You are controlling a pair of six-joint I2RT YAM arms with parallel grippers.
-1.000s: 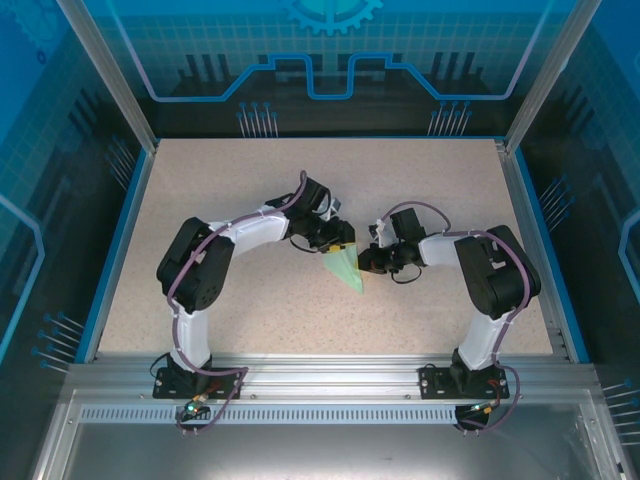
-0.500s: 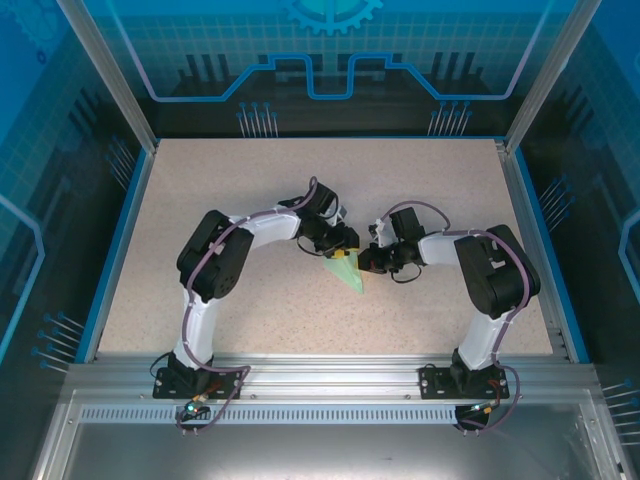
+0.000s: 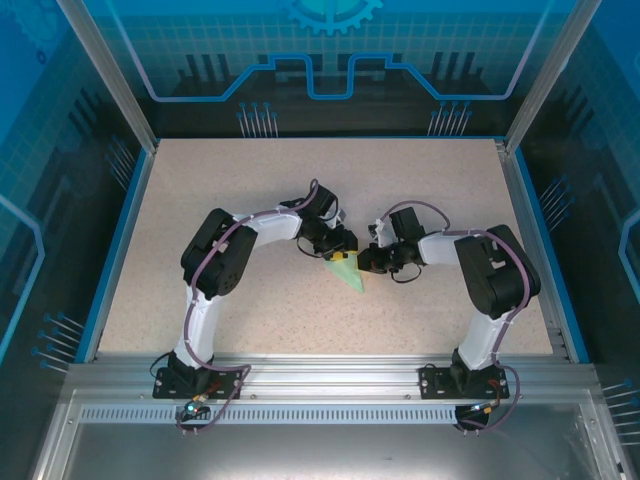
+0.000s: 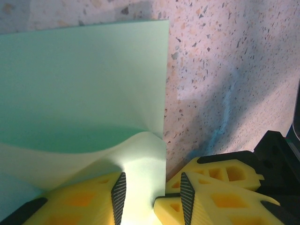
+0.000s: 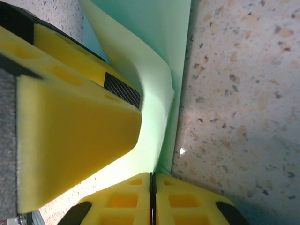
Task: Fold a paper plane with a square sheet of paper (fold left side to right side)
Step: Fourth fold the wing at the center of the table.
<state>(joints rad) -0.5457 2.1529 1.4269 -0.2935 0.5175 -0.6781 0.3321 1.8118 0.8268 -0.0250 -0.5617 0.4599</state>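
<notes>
The mint-green sheet of paper (image 3: 350, 276), folded to a point, lay on the speckled tabletop (image 3: 230, 190) between the two arms. The left claw (image 4: 151, 183) stood released, its yellow fingers apart around a raised curl of the sheet. The right claw (image 5: 151, 180) was clenched, pinching the sheet's lifted edge.

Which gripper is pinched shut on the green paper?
The right gripper: its fingers meet at the paper's edge. The left gripper's fingers stand apart around a lifted flap.
</notes>
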